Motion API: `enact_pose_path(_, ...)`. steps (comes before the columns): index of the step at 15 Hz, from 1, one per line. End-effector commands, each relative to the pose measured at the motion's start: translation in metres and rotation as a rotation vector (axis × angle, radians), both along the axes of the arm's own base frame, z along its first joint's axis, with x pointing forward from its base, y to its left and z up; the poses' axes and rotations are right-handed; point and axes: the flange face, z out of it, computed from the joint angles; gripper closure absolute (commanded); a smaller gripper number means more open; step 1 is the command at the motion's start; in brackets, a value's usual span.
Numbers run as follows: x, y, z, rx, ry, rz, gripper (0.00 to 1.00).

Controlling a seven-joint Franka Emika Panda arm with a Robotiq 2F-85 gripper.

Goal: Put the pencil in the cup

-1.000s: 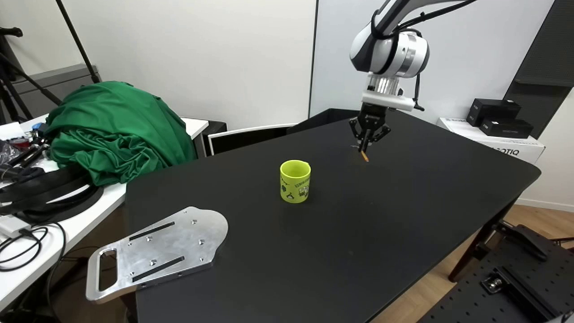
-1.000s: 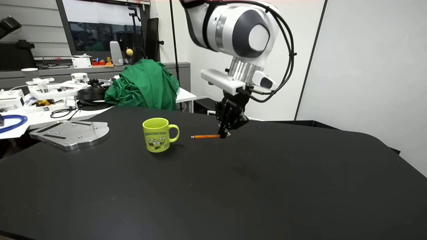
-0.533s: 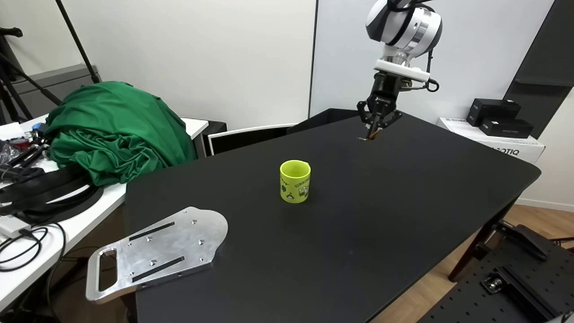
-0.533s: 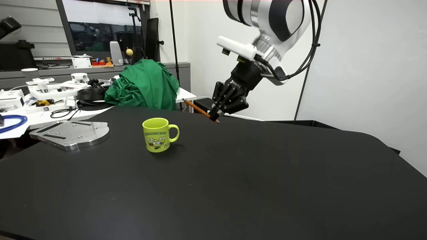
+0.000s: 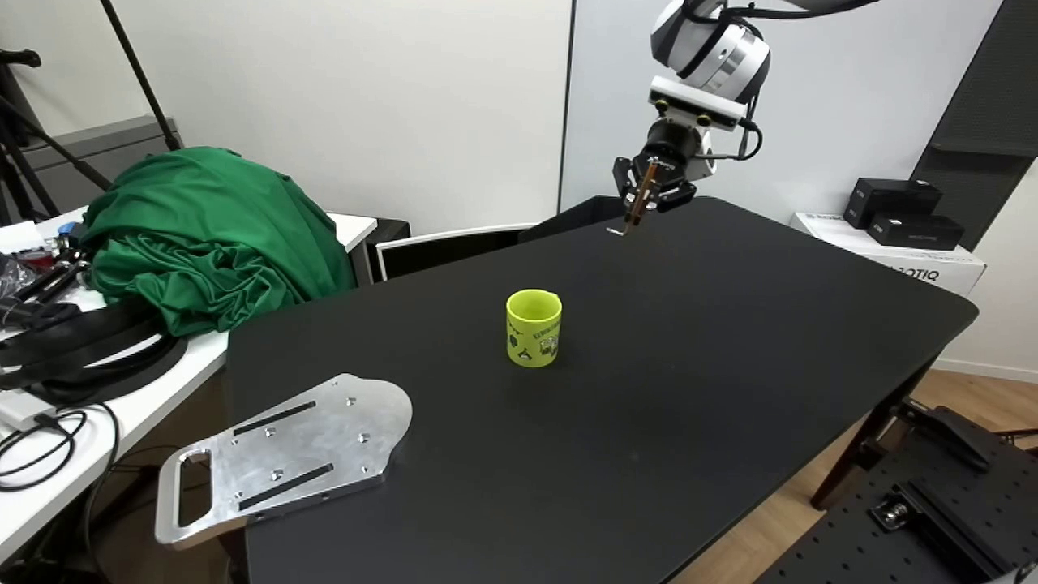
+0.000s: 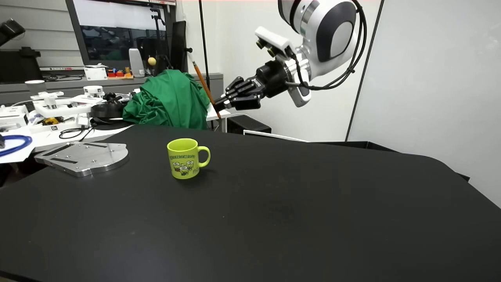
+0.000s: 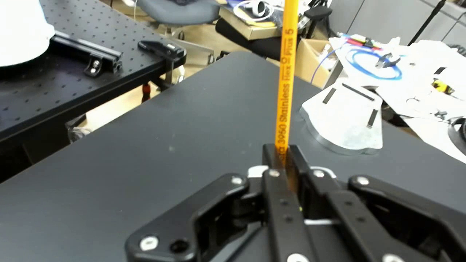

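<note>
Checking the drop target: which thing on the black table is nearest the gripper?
The upright lime-green cup; the metal plate lies flat, farther from the gripper in both exterior views.

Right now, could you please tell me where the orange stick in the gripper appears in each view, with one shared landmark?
In an exterior view: orange stick, upper half, right of centre.
In an exterior view: orange stick, upper half, left of centre, slanting.
In the wrist view: orange stick, running from the gripper to the top edge, right of centre.
Shared landmark: silver plate, visible in all three views.
</note>
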Motion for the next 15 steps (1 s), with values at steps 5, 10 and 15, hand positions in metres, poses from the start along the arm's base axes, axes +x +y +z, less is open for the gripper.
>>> enact_pose_path(5, 0.054, 0.033, -0.011, 0.153, 0.129, -0.079, 0.98)
enact_pose_path(10, 0.059, 0.053, -0.044, 0.188, 0.188, -0.084, 0.98)
enact_pose_path(15, 0.056, 0.070, -0.075, 0.195, 0.230, -0.067, 0.98)
